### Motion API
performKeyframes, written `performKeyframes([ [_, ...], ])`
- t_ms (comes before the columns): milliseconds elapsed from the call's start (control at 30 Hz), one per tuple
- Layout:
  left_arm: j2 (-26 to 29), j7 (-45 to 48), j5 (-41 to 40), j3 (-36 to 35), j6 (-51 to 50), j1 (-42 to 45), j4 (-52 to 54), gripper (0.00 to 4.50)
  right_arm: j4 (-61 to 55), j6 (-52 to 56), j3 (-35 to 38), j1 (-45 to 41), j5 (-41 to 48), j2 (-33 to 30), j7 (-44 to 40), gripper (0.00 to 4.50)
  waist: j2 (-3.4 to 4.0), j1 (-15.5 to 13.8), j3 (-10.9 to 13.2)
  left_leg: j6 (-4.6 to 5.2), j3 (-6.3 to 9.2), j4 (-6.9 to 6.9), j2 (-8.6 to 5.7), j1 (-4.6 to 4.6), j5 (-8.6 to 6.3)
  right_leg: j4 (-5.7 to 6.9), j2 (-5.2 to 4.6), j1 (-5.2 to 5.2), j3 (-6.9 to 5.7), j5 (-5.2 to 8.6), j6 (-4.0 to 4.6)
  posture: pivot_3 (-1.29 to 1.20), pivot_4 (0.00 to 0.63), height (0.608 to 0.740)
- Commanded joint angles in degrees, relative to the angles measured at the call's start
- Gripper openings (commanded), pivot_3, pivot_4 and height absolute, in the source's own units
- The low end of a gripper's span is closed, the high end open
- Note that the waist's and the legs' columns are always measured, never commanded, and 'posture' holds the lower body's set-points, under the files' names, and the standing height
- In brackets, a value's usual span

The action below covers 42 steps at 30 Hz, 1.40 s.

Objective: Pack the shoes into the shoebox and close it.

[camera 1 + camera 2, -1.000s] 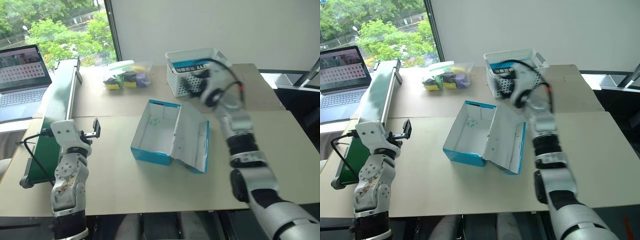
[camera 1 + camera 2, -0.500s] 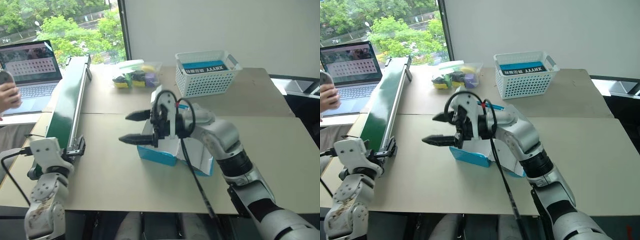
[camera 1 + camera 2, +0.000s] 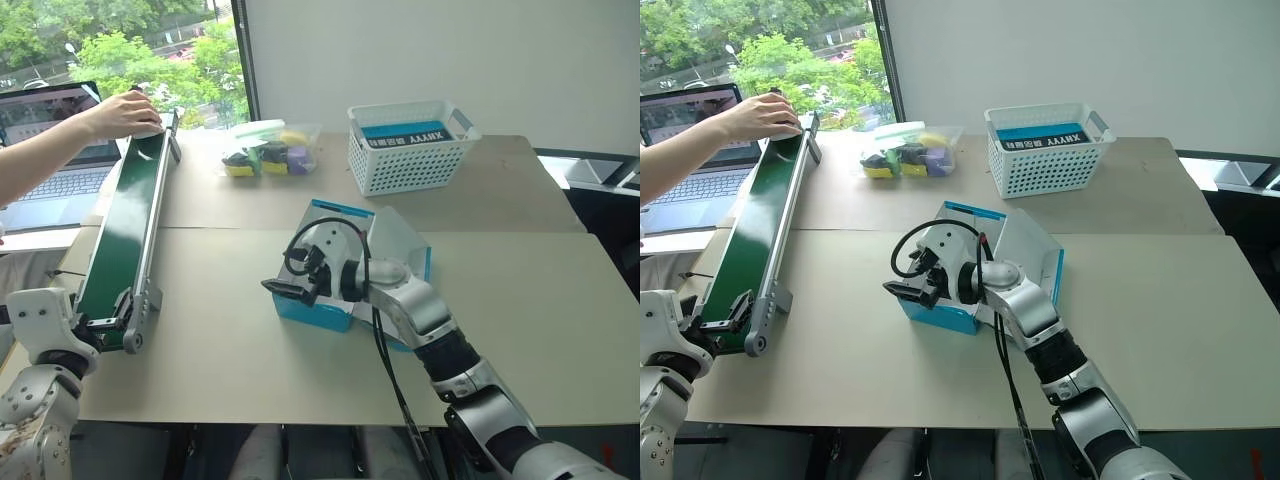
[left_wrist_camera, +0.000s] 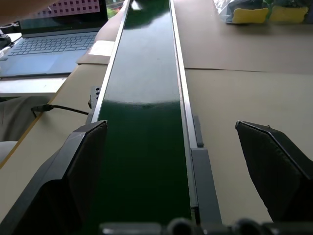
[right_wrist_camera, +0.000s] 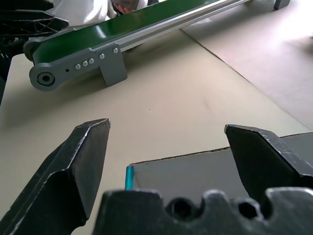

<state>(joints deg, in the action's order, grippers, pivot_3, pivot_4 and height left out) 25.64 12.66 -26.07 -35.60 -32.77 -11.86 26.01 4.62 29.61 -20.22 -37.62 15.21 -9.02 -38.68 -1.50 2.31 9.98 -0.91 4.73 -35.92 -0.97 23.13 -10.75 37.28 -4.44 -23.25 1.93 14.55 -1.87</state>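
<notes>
Right gripper [image 3: 908,290] agape over shoebox [image 3: 1040,262], conveyor [image 3: 125,250] beside (person's hand [image 3: 125,110] on it)

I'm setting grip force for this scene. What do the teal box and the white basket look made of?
The shoebox looks like thin matte cardboard: teal outside, white inside, with a flat folded flap lid. The white basket looks like rigid moulded plastic, judging by its even lattice walls and slight sheen, though that is less sure.

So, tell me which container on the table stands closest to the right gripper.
The teal shoebox, open and white inside, directly beneath the right gripper; the white basket and clear bag sit farther back.
</notes>
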Motion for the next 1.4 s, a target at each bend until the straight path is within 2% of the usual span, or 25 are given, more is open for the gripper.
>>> performKeyframes([
  [33,0.5,-0.1,0.0,-1.1,1.2,0.7,0.6,4.50,-3.3,0.5,1.7,0.0,-0.1,0.9,1.2,4.48,-0.01,0.0,0.0,0.00,0.00,0.00,0.00,0.00,0.00,0.00,0.00,0.00,0.00,0.00,0.00,0.00,0.150,0.737],
  [367,0.2,0.3,0.3,-0.3,1.6,1.7,-1.2,4.50,-2.3,-1.3,2.6,-1.1,-2.6,1.8,3.0,4.48,-0.01,0.1,0.0,-0.01,-0.01,0.01,0.00,0.00,0.00,0.00,0.00,0.00,0.01,0.00,0.00,0.00,0.150,0.737],
  [700,-0.9,-1.5,0.5,0.5,0.6,2.5,-2.5,4.50,-2.5,2.3,6.6,-1.3,-2.4,3.4,6.6,4.48,-0.01,0.1,0.0,-0.01,-0.01,0.01,0.00,0.00,-0.01,0.00,0.00,-0.01,0.02,0.00,0.00,0.00,0.150,0.737],
  [1033,-0.8,-2.9,1.0,-1.9,1.1,2.3,-4.0,4.50,-4.4,4.3,4.4,-0.3,-3.4,1.9,5.9,4.48,-0.02,0.1,0.0,-0.01,-0.03,0.01,0.00,-0.01,-0.01,0.00,0.00,-0.01,0.04,0.00,0.00,0.00,0.150,0.737],
  [1400,-1.0,-3.6,1.8,-1.5,1.6,2.9,-5.0,4.50,-2.2,2.7,3.9,-1.3,-4.8,1.9,5.9,4.48,-0.02,0.1,0.0,-0.01,-0.03,0.01,0.00,-0.01,-0.01,0.00,0.00,-0.01,0.04,0.00,0.00,0.00,0.150,0.737],
])
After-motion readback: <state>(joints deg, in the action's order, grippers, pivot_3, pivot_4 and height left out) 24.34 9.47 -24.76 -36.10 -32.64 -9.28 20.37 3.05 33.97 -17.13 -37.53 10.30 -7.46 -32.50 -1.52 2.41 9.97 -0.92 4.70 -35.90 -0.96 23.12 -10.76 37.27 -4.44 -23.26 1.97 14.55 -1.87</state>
